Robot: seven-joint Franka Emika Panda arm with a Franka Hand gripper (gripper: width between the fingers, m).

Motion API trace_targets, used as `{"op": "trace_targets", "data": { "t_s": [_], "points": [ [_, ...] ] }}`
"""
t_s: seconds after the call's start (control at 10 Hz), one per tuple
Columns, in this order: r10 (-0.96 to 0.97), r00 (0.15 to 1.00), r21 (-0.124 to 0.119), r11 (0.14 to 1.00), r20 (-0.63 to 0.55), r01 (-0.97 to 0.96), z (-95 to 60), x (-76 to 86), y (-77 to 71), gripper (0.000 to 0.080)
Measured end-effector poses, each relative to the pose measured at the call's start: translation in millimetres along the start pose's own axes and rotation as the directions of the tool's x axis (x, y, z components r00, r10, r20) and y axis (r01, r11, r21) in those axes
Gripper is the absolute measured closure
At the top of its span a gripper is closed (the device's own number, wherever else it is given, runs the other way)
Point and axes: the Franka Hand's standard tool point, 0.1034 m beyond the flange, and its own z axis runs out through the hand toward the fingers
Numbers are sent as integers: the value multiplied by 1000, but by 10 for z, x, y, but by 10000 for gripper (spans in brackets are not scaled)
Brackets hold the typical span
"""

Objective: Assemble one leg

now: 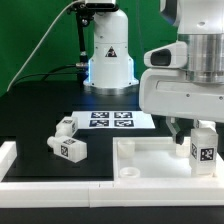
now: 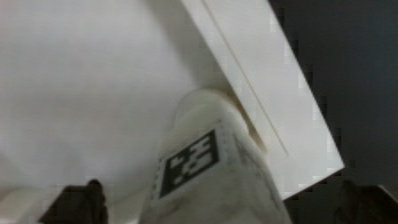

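Note:
My gripper is at the exterior view's right, over the large white rimmed panel. It is open around a leg, a chunky white peg with a black-and-white tag, standing upright near the panel's right corner. In the wrist view the leg runs between my dark fingertips, with the gripper around its upper end. The panel's flat face and its raised rim lie under it. The leg's lower end touches the panel.
Two more loose legs lie on the black table at the exterior view's left. The marker board lies at the middle. The arm's white base stands behind it. A low white wall runs along the front edge.

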Motion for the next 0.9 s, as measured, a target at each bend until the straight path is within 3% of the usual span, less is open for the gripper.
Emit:
{"op": "trace_targets", "data": {
  "t_s": [0.2,0.3,0.4,0.5,0.6,0.7,0.9],
  "points": [
    [-338,941,-15,941,-17,338,2,14,-22,150],
    [-307,952,-14,952,-18,306,2,17,-16,150],
    [-290,957,-15,957,-18,290,1,19,-14,246],
    [-278,960,-14,961,-18,278,1,19,-14,397],
    [-194,981,-12,981,-19,194,1,18,-15,397],
    [-130,991,-11,992,-20,130,1,18,-15,516],
    [64,998,-11,998,-23,-64,5,10,-14,515]
  ]
}}
